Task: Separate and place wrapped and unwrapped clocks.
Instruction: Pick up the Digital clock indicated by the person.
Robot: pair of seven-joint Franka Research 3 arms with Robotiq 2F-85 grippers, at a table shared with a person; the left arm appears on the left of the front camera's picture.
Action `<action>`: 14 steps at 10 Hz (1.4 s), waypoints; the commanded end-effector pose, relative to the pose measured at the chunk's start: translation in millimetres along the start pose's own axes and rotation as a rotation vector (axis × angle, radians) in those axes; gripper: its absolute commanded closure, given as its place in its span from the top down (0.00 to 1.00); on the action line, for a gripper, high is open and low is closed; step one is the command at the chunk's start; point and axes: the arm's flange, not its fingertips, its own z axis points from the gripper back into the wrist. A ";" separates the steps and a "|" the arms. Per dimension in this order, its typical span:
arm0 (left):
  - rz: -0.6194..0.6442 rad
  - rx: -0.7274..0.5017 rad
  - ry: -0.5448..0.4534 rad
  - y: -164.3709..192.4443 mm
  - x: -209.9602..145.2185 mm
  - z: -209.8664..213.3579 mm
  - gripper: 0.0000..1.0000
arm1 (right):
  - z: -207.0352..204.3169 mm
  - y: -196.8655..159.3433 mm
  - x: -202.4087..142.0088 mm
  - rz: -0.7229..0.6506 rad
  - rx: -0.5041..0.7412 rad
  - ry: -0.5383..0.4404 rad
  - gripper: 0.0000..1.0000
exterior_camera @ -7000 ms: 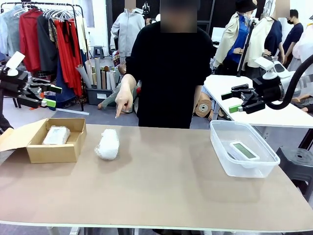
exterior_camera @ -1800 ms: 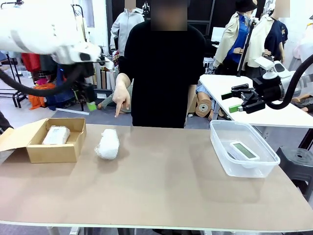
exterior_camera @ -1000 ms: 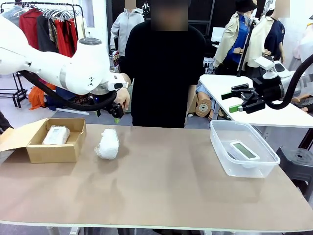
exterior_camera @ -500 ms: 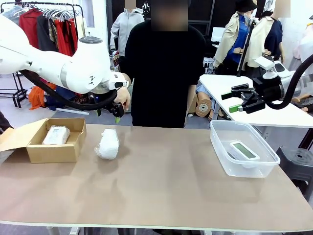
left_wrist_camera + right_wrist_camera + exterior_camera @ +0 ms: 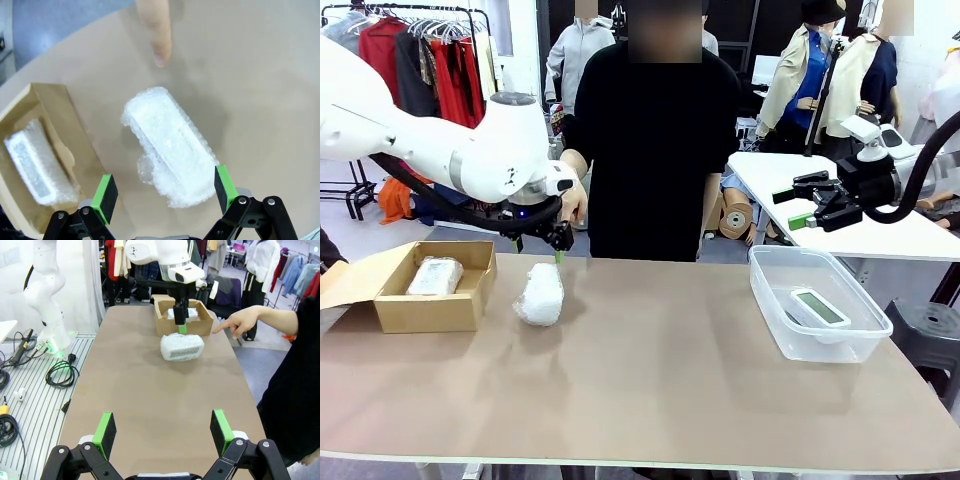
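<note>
One wrapped clock, a white bubble-wrap bundle (image 5: 540,293) (image 5: 170,147) (image 5: 182,346), lies on the brown table right of the cardboard box. My left gripper (image 5: 538,250) (image 5: 162,192) hangs open just above it, a green pad over each side. A second wrapped bundle (image 5: 436,276) (image 5: 37,162) rests inside the cardboard box (image 5: 430,312). The unwrapped white clock (image 5: 820,308) lies in the clear plastic tub (image 5: 825,352) at the right. My right gripper (image 5: 790,208) (image 5: 162,432) stands open and empty, high above the tub's far side.
The person stands at the far edge, a hand (image 5: 572,200) (image 5: 245,320) pointing down at the bundle, fingertip (image 5: 159,47) close to it. The box flap (image 5: 345,283) hangs open at the left. A white side table (image 5: 860,235) stands behind the tub.
My left arm has swung across from the left and come well down, bringing its open gripper closer over the loose bundle. The right arm, the person's pointing hand and the clocks are unchanged.
</note>
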 end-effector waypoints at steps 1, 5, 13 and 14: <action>0.071 -0.003 0.000 -2.7 5.9 -14.1 1.00 | 0.7 0.6 1.8 0.003 0.000 -0.001 1.00; 0.246 -0.026 0.014 3.7 11.8 -48.9 1.00 | 0.7 0.6 1.8 0.003 0.000 -0.001 1.00; 0.357 -0.007 0.071 -11.2 13.2 -75.0 1.00 | 0.7 0.6 1.8 0.003 0.000 -0.001 1.00; 0.359 -0.006 0.075 -11.4 11.5 -77.8 1.00 | 0.7 0.6 1.8 0.003 0.000 -0.001 1.00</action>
